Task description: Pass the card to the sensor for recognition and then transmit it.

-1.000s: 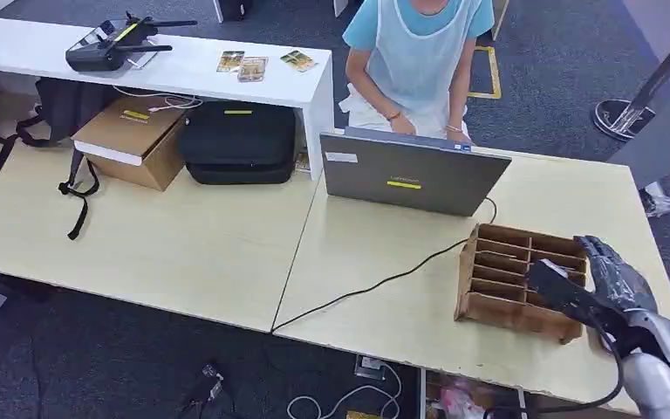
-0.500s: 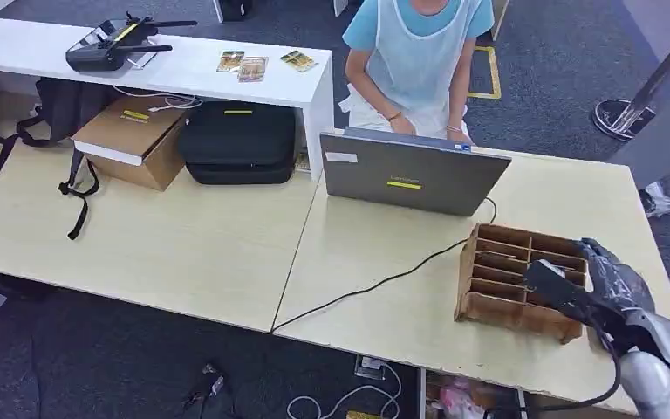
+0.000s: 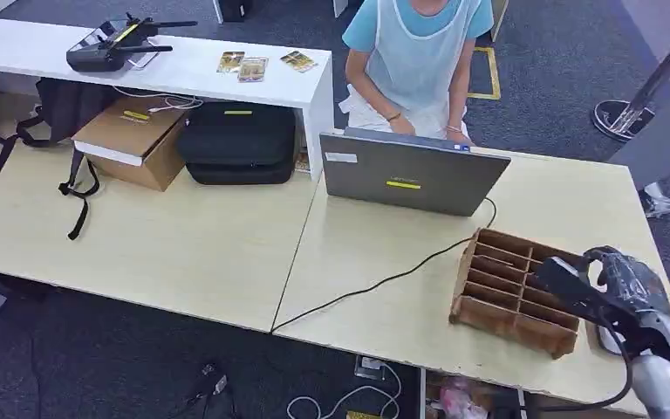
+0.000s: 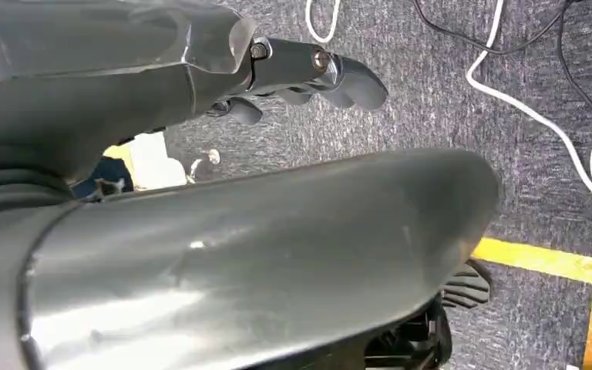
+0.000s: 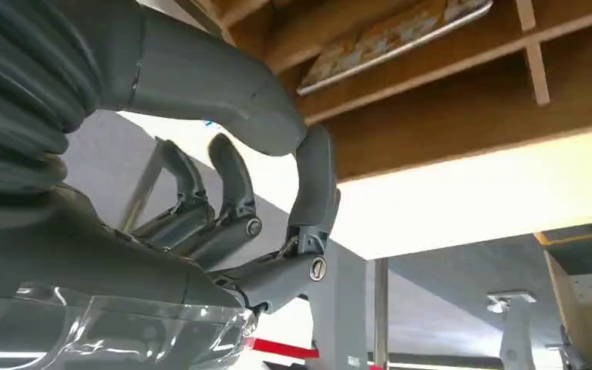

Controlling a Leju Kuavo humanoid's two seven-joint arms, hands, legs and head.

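Fingers (image 5: 231, 193) of right hand (image 3: 619, 278) curling in, gripping nothing, hovering just beside wooden rack (image 3: 510, 292) on worktop (image 3: 384, 288). Card (image 5: 393, 38) leaning on a divider inside a rack slot, long axis along the slot. Left hand (image 4: 308, 73) hanging well apart, empty, fingers apart.

Nothing here reads clearly from where I stand. The laptop (image 3: 412, 171) lid carries a yellow strip (image 3: 403, 184) with faint marks above it — too small to make out — and a pale sticker (image 3: 341, 157) near one corner, its print just as illegible.
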